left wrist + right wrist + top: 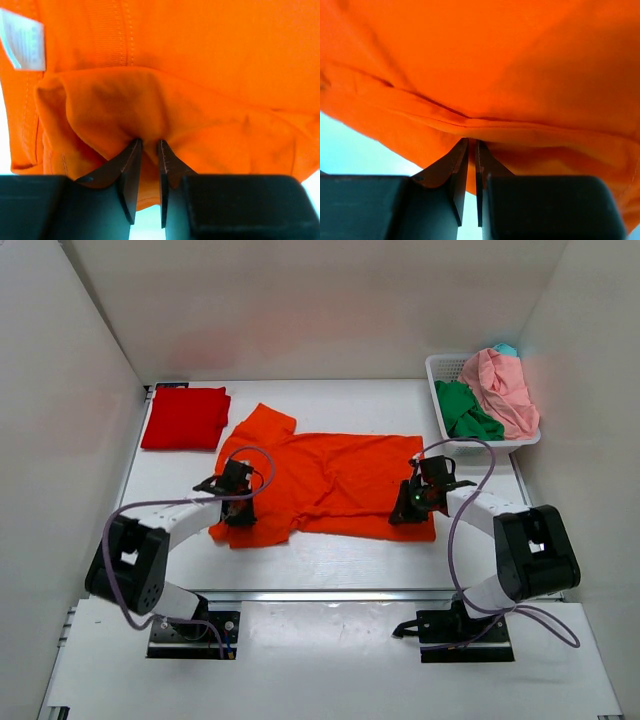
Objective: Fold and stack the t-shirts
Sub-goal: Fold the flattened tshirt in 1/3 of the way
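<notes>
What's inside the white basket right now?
The basket holds a green t-shirt and a pale pink t-shirt, with a scrap of teal cloth showing behind the pink one. Whatever lies under them, and the basket's floor, is covered.

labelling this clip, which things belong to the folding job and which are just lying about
Job: orange shirt, red shirt, green shirt, pink shirt, teal shirt.
Lying about: basket.

The end effector (149, 143) apparently pinches a fold of the orange t-shirt (210, 75).
</notes>
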`<state>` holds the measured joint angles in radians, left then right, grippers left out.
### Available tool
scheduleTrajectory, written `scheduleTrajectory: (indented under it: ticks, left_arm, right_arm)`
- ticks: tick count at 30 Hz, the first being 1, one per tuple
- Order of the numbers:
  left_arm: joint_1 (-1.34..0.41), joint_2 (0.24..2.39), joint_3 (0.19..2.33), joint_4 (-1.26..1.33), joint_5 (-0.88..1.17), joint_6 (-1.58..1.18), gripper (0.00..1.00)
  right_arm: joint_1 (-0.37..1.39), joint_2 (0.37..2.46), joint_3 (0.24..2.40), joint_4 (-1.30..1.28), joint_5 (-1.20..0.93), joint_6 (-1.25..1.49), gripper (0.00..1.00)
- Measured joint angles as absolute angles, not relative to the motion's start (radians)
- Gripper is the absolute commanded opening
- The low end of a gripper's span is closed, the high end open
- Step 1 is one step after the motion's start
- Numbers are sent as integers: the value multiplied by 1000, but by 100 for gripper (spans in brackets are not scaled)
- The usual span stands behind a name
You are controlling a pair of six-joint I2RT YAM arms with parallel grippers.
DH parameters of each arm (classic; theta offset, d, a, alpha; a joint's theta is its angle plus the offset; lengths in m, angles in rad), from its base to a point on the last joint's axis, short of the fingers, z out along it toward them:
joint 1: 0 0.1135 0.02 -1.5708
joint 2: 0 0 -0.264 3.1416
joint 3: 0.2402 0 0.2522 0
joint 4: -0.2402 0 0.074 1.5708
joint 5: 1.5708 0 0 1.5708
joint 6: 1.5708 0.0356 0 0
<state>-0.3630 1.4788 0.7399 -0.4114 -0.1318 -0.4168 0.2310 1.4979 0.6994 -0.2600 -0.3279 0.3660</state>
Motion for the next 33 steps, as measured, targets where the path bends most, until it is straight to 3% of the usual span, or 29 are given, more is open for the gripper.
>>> scheduleTrajectory:
  ticks: [3,7,11,17,33]
  left_arm:
    - [-380,1390,678,-476,-107,-429,28]
    - [-383,1253,616,-570,-86,-443,40]
    - [-354,1114,619,-603,-27,-457,46]
    - [-273,965,679,-621,13,-477,45]
    - [-271,1028,619,-640,-73,-488,47]
  right_arm:
    - [198,1478,691,-293,-324,357,8]
    - [166,1446,682,-358,-309,336,7]
    - [163,1393,655,-405,-284,317,6]
    - [164,1371,640,-429,-275,310,6]
    - [169,1372,639,-424,-279,291,5]
